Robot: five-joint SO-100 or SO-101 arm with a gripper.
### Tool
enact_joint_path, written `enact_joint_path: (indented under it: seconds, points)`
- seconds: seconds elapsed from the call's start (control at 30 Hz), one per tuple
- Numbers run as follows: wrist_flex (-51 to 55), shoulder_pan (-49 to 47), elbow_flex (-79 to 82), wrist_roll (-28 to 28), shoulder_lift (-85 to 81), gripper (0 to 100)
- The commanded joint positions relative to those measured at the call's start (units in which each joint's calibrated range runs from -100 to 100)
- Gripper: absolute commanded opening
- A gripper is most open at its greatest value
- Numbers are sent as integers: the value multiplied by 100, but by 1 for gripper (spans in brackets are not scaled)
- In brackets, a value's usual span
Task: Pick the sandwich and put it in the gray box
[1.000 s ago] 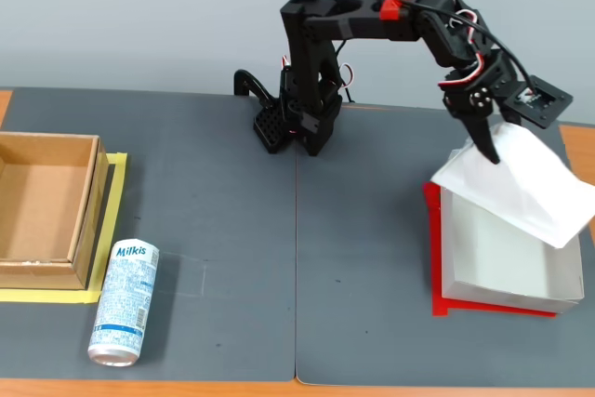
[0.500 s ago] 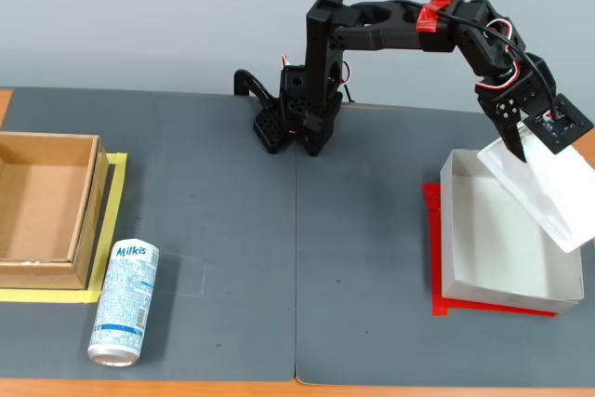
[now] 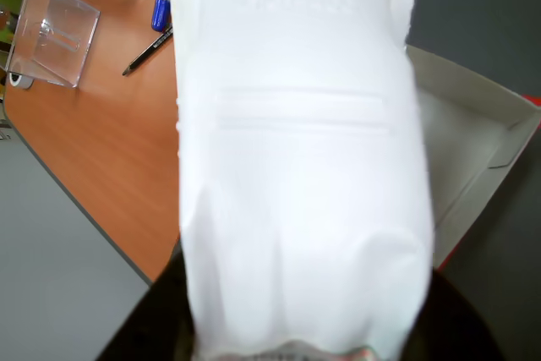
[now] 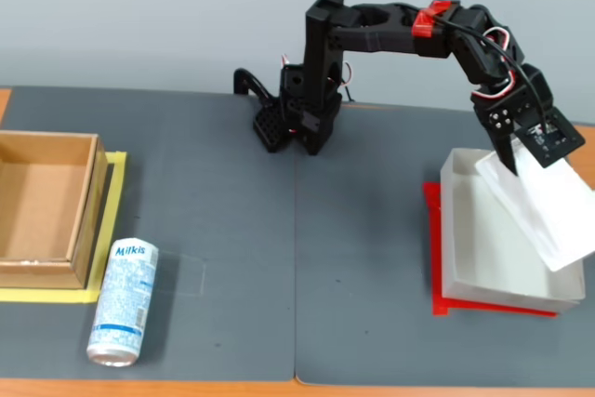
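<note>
gripper: the gripper (image 4: 517, 157) is clamped on the top end of the sandwich (image 4: 539, 208), so the jaws are pinched on the package and not apart

sandwich spot: hanging tilted over the right side of the gray box (image 4: 462, 267), lower end poking out past the box's right edge in the fixed view; can't tell if it's touching the rim or floor yet

wrist view: basically all white package (image 3: 300, 166), with a corner of the box wall (image 3: 473, 99) peeking out on the right and bare wooden desk (image 3: 110, 158) on the left

biggest risk: my guess is if it lets go right now the package lands half on the right wall and tips out onto the desk, since a good chunk seems to overhang that edge

second risk: the bag looks soft and floppy, so it could fold or slide against the rim instead of lying flat

what's in the way: nothing really, the box looks empty and open on top

other stuff: brown cardboard box (image 4: 42, 211) and a Milkis can (image 4: 123, 302) far off on the left of the mat, well apart from the action; pens (image 3: 156, 19) and a clear plastic case (image 3: 52, 40) on the desk beyond, no threat
</note>
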Motion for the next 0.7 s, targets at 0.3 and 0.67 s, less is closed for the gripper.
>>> enact_joint_path:
  seconds: [0.3,0.67]
  points:
    - [-81,109,-227,-5,-36,32]
    - [483,512,-137,120,-503,32]
